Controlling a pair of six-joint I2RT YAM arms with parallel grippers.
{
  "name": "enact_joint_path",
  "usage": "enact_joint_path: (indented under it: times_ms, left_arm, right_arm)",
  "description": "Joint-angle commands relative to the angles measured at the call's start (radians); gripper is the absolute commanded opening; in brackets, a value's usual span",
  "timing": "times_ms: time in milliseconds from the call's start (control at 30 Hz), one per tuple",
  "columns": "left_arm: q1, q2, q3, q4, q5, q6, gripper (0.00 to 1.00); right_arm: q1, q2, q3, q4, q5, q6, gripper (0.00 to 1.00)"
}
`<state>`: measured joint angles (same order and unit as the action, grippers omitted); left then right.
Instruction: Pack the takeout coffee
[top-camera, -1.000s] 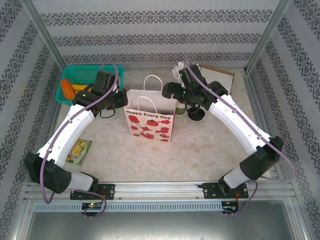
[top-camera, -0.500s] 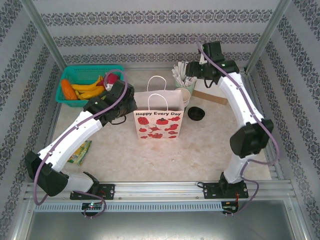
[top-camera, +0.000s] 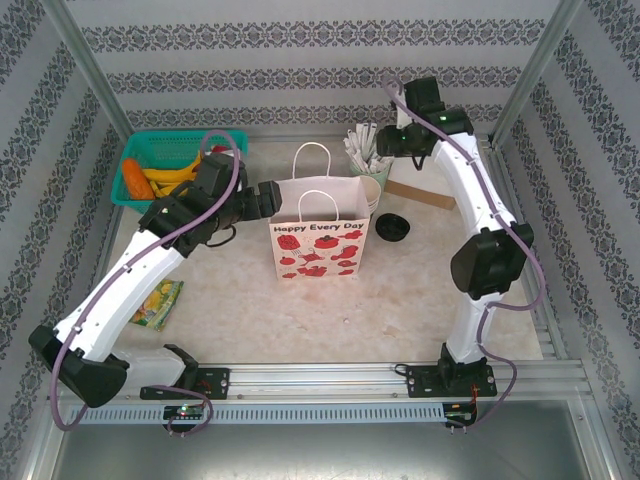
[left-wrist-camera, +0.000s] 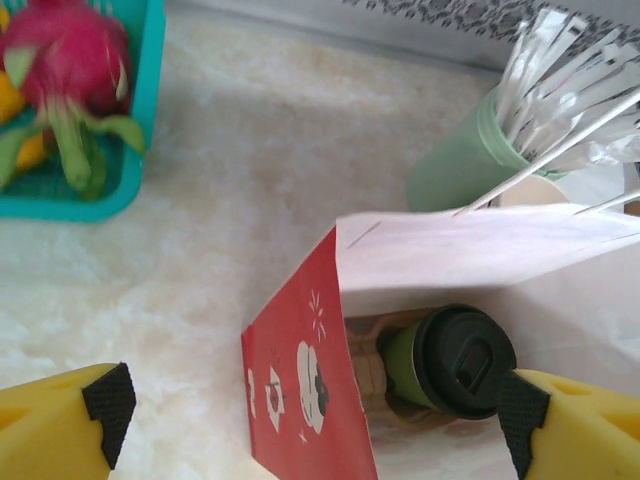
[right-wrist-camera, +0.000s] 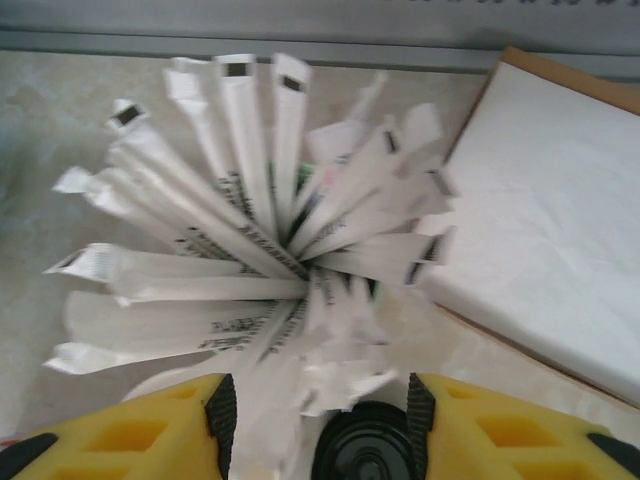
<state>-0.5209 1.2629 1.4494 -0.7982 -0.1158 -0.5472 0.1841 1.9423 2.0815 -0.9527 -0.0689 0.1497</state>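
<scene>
Since half a second back, the left claw (left-wrist-camera: 312, 402) had shifted only a little at the bag's left edge and opened. The right arm barely shifted.

Left claw: fingers spread wide, nothing pinched.

The coffee (left-wrist-camera: 450, 358) sat inside the bag, below the left claw and off toward its right finger. Its lid faced up at the claw and its long axis was roughly upright. The slight lean might have been camera angle. My read: it was dropped in and that step was done.

Right claw (right-wrist-camera: 318, 425): hung over the straws (right-wrist-camera: 250, 250) behind the bag, wrappers between its fingers and the loose lid (right-wrist-camera: 362, 455) below them. Couldn't tell if it was pinching any.

The left arm was clearly nearer the coffee, the right well apart. Next move likely called for a straight lift out, keeping clear of the bag wall.
</scene>
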Motion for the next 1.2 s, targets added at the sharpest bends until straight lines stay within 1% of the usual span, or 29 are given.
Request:
enact_joint_path:
  times_ms: [0, 33, 167, 267, 367, 467, 533, 633, 867, 1167]
  left_arm:
    - [0.03, -0.02, 0.021, 0.009, -0.06, 0.101, 0.99]
    - [0.037, -0.019, 0.013, 0.017, -0.076, 0.092, 1.0]
    - [0.067, -0.002, -0.016, 0.062, -0.079, 0.065, 1.0]
    - [0.086, 0.02, -0.02, 0.076, -0.068, 0.048, 1.0]
    - [0.104, 0.045, -0.02, 0.091, -0.046, 0.03, 1.0]
    - [0.113, 0.069, -0.01, 0.091, -0.041, 0.024, 1.0]
    - [0.116, 0.078, -0.005, 0.09, -0.04, 0.024, 1.0]
    - [0.12, 0.089, -0.001, 0.093, -0.033, 0.026, 1.0]
    - [0.122, 0.115, 0.012, 0.081, -0.022, 0.024, 1.0]
    - [0.124, 0.119, 0.014, 0.072, -0.018, 0.021, 1.0]
  right_arm:
    - [-0.036, 0.018, 0.025, -0.029, -0.026, 0.042, 0.47]
    - [-0.041, 0.018, 0.025, -0.03, -0.035, 0.046, 0.46]
    - [-0.064, 0.028, 0.033, -0.022, -0.041, 0.076, 0.45]
    - [-0.093, 0.05, 0.048, -0.001, -0.116, 0.104, 0.44]
    - [-0.1, 0.085, 0.088, 0.003, -0.165, 0.087, 0.42]
    - [-0.101, 0.118, 0.134, -0.036, -0.159, 0.082, 0.4]
    - [-0.106, 0.118, 0.124, -0.036, -0.138, 0.099, 0.4]
    - [-0.112, 0.116, 0.1, -0.021, -0.141, 0.105, 0.34]
    - [-0.113, 0.127, 0.086, -0.004, -0.195, 0.108, 0.25]
    - [-0.114, 0.163, 0.105, -0.009, -0.195, 0.11, 0.25]
